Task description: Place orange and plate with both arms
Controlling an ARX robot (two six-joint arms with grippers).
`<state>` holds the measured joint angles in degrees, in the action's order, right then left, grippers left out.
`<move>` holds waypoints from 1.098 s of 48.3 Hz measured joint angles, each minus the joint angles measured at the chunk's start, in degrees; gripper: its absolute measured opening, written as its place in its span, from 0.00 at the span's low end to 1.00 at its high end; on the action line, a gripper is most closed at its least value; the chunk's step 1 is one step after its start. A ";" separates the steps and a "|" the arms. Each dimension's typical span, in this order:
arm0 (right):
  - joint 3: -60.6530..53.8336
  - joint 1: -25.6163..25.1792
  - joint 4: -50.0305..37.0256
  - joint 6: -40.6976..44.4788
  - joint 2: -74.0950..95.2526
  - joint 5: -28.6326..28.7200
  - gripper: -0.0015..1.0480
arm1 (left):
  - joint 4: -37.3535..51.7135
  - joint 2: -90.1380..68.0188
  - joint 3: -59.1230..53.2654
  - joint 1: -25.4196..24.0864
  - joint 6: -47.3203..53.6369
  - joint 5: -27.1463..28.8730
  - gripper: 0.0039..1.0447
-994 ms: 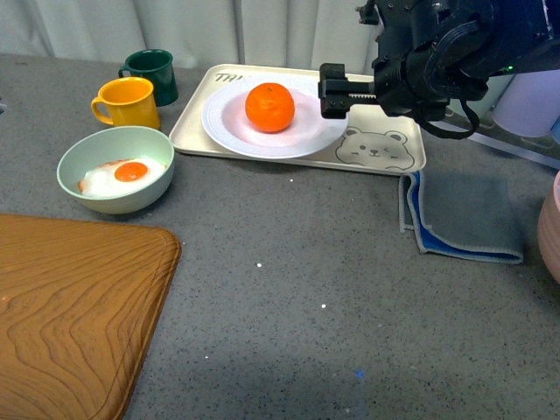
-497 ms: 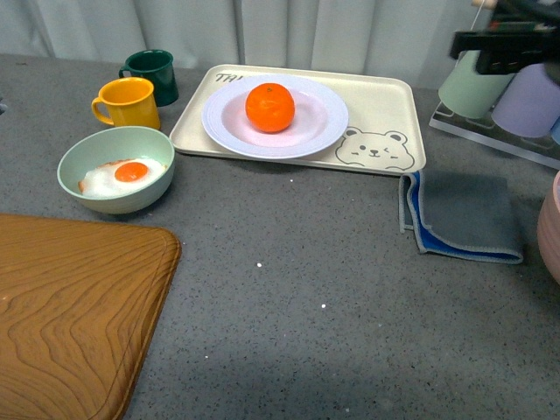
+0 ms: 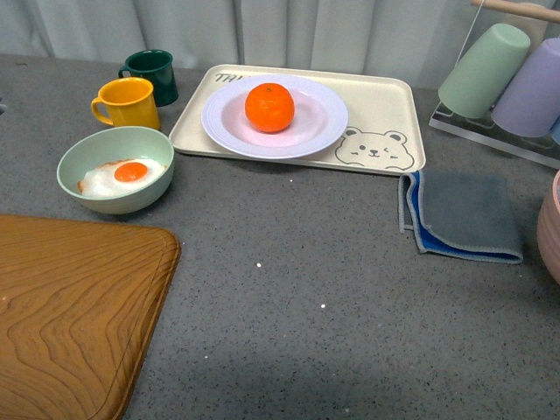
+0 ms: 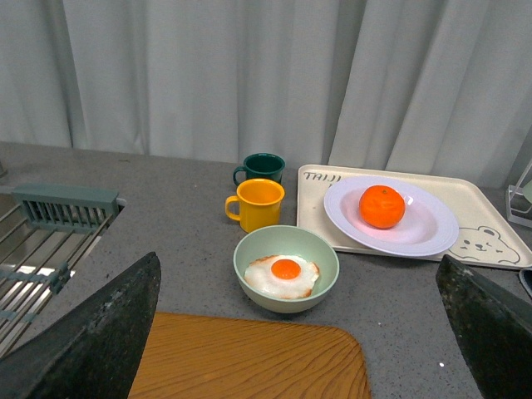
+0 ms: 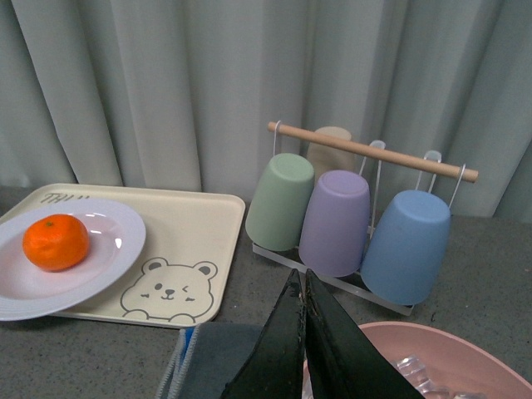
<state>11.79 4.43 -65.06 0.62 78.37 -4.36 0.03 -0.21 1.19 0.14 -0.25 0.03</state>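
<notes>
The orange (image 3: 269, 107) sits in the middle of the white plate (image 3: 324, 129), which rests on the beige bear tray (image 3: 385, 122) at the back of the counter. Both also show in the left wrist view, orange (image 4: 381, 206) on plate (image 4: 432, 233), and in the right wrist view, orange (image 5: 55, 242) on plate (image 5: 116, 249). Neither gripper shows in the front view. My left gripper (image 4: 299, 332) is open and empty, held high above the wooden board. My right gripper (image 5: 302, 287) is shut and empty, above the grey cloth and pink bowl.
A pale green bowl with a fried egg (image 3: 115, 169), a yellow mug (image 3: 128, 102) and a dark green mug (image 3: 151, 75) stand at the left. A wooden board (image 3: 70, 306) lies front left. A grey-blue cloth (image 3: 464, 214), a cup rack (image 3: 512, 79) and a pink bowl (image 3: 551, 227) are at the right.
My right arm, which was over the tray beside the plate, has drawn back up and to the right and left the front view. The orange and plate have not moved.
</notes>
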 joint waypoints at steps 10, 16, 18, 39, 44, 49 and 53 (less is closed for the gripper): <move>-5.09 -4.00 5.27 -0.02 -10.75 3.96 0.01 | 0.00 0.02 0.00 0.00 0.00 0.02 0.94; -7.15 -4.28 8.79 -0.02 -16.41 4.09 0.01 | 0.00 0.02 0.00 0.00 0.00 0.00 0.94; -7.52 -4.28 9.81 -0.02 -17.81 4.13 0.01 | 0.00 0.02 0.00 0.00 0.00 0.00 0.94; -11.26 -4.31 27.65 -0.02 -39.76 4.26 0.01 | 0.00 0.02 0.00 0.00 0.00 0.00 0.94; -11.43 -4.31 31.06 -0.02 -43.60 4.26 0.01 | 0.00 0.02 0.00 0.00 0.00 0.00 0.94; -11.50 -4.31 34.67 -0.02 -47.50 4.26 0.01 | 0.00 0.02 0.00 0.00 -0.02 0.00 0.94; -11.50 -4.31 37.07 -0.02 -50.12 4.26 0.01 | 0.00 0.02 0.00 0.00 0.00 0.00 0.94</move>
<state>0.30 0.12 -27.99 0.60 28.25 -0.10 0.03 -0.19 1.19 0.14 -0.25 0.03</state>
